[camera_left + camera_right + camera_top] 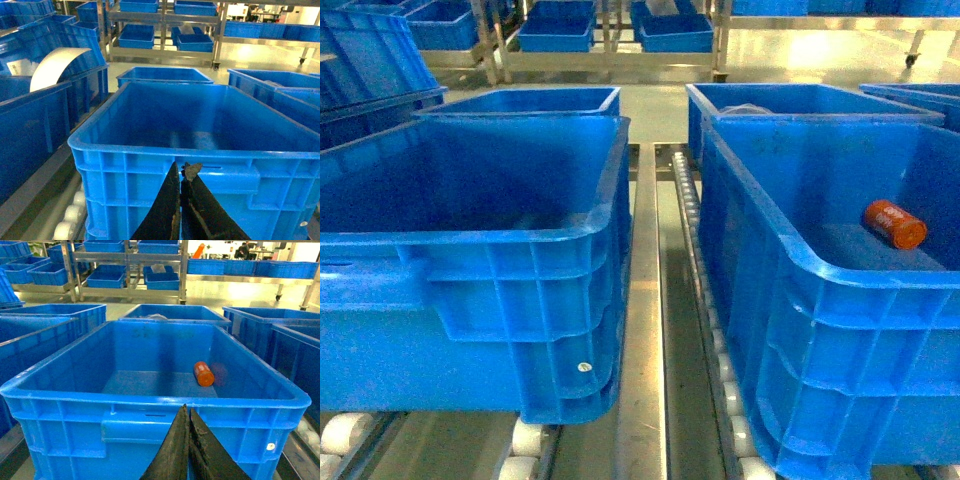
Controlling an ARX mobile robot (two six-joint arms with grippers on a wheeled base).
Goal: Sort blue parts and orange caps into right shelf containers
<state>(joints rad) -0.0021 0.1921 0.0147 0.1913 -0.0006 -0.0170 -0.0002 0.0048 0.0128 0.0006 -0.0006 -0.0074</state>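
Bins fill the scene. In the head view, two large blue bins sit side by side on a roller conveyor (692, 250), separated by a metal rail (642, 300). The left bin (500, 330) shows no visible contents. The right bin (800, 330) holds one orange cap (895, 224), lying on its side on the bin floor near the far right corner. More blue bins stand directly behind both, and a metal rack (610, 45) with further bins stands across the floor in the background. Neither arm appears in the head view.

Left wrist view: the left gripper (181, 172) is just in front of the near wall of the left bin (150, 175), below its rim. Its two dark fingers (167, 210) meet at the tips with nothing between them. A curved white sheet (55, 67) sits among the bins to the left.

Right wrist view: the right gripper (188, 412) is at the near wall of the right bin (75, 415), just below the rim. Its fingers (175, 455) are pressed together and hold nothing. The orange cap (203, 373) lies on the bin floor right of centre, close to the right wall, well apart from the gripper.

No blue parts can be made out in any view.
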